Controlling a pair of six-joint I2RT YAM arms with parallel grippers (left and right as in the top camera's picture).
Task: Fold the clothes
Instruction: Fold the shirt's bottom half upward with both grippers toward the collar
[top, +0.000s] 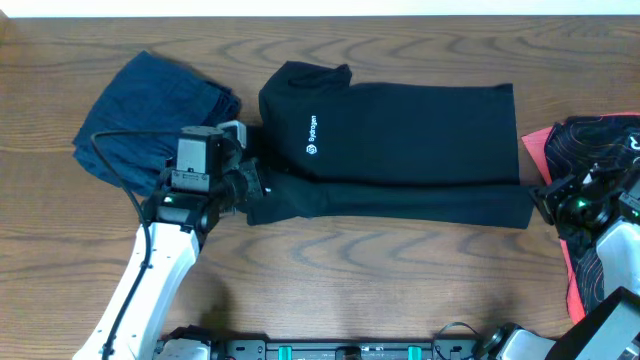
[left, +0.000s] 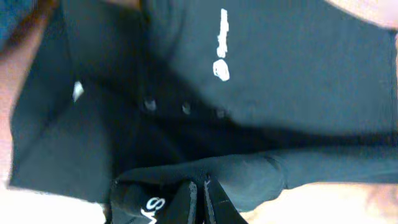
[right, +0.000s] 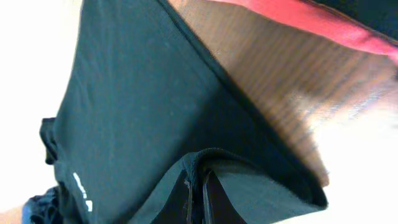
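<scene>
A black short-sleeved shirt (top: 400, 130) with a small white chest logo (top: 313, 135) lies spread sideways across the middle of the table, collar to the left. My left gripper (top: 255, 187) is shut on the shirt's near-left edge. In the left wrist view the left gripper (left: 202, 198) pinches a raised fold of black cloth, with the logo (left: 221, 46) beyond it. My right gripper (top: 540, 197) is shut on the shirt's near-right corner. In the right wrist view the right gripper (right: 196, 194) clamps the lifted hem of the shirt (right: 137, 106).
A crumpled navy garment (top: 150, 110) lies at the back left, just behind the left arm. A black-and-coral line-patterned garment (top: 590, 150) lies at the right edge under the right arm; its coral edge (right: 298, 15) shows in the right wrist view. Wooden table (top: 380, 280) lies in front.
</scene>
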